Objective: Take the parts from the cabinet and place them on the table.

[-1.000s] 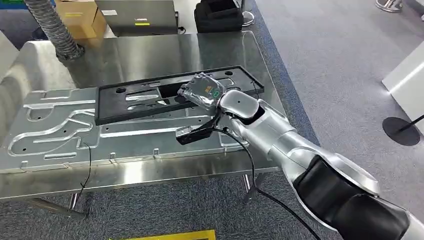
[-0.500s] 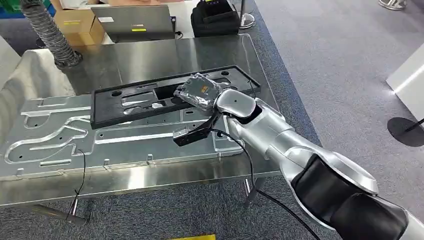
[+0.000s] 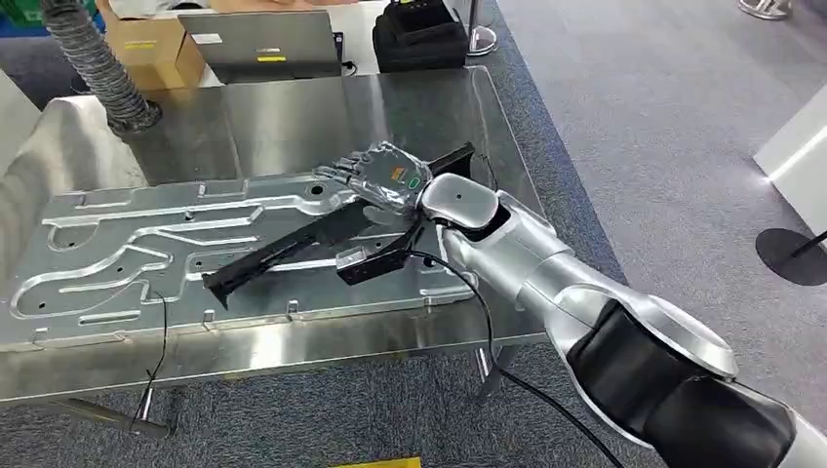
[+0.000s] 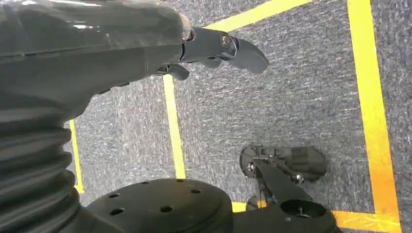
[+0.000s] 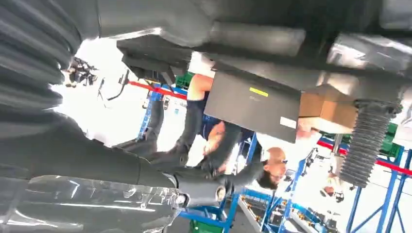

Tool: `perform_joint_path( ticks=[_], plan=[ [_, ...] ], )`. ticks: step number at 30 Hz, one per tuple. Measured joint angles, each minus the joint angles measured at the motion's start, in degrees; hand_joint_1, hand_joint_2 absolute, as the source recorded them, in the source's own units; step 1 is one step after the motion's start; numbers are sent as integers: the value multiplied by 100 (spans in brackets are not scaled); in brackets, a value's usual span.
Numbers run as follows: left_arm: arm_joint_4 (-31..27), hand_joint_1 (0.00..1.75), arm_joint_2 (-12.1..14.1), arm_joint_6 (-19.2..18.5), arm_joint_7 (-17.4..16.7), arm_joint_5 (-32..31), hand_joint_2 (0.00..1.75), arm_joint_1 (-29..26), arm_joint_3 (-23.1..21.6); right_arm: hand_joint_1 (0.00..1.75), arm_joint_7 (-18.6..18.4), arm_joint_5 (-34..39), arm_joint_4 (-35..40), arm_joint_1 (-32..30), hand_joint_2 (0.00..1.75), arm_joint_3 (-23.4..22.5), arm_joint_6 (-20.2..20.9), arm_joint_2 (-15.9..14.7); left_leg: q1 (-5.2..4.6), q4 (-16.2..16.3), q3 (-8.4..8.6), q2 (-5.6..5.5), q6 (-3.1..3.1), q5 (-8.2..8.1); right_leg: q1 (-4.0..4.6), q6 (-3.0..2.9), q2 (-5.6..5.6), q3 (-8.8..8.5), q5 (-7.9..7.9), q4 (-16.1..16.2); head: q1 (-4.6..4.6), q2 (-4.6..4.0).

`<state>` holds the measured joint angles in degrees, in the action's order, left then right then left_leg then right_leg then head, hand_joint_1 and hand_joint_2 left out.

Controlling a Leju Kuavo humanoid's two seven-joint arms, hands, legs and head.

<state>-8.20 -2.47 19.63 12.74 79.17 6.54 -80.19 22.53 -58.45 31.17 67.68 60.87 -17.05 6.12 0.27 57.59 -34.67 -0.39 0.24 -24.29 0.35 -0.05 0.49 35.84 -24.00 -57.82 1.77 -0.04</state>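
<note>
One long black part [image 3: 293, 244] lies tilted on the shiny metal plate [image 3: 107, 253] on the worktop [image 3: 293, 107], just under the right hand [image 3: 385, 177], whose fingers [image 3: 336, 171] are spread apart.

Head cam: high, looks fwd and down over tabletop [image 3: 293, 112], mid range. L wrist cam: close behind left hand [image 4: 214, 46], faces down at carpet [image 4: 301, 87]. R wrist cam: turned, low by tabletop edge, faces across room. Head and R wrist share laptop [image 3: 258, 39], hose [image 3: 98, 68].
</note>
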Motion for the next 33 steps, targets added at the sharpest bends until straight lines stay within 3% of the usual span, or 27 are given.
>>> perform_joint_path(
  ticks=[2,3,22,26,29,33],
  plan=[
    [0,0,0,2,0,7,175,1,0,0,2,0,-7,0,0,4,-9,0,-1,1,0,0,0,0,-2,2,0,0,1,0,0,0],
    [0,0,0,0,4,13,0,1,0,0,2,0,-7,0,0,7,-9,0,-1,2,0,0,0,0,-3,2,0,-1,1,0,0,0],
    [0,0,15,-103,85,61,0,-25,2,0,35,302,-4,204,0,-2,201,-105,-2,8,1,0,1,0,-7,2,0,-2,1,0,0,0],
    [0,0,24,-116,79,116,0,-39,4,0,26,330,171,475,0,-31,352,-335,-2,13,1,0,1,0,-8,3,0,-2,3,0,0,0],
    [0,0,24,-111,81,175,0,-62,20,0,9,543,530,761,0,-109,698,-650,-3,16,-3,-2,2,0,-9,4,-4,0,4,0,0,0],
    [0,0,24,-96,129,238,0,-106,59,0,-151,1148,1374,1251,0,-234,1277,-1352,-7,26,-7,-4,7,-4,-13,6,-9,2,4,1,0,0]
  ],
)
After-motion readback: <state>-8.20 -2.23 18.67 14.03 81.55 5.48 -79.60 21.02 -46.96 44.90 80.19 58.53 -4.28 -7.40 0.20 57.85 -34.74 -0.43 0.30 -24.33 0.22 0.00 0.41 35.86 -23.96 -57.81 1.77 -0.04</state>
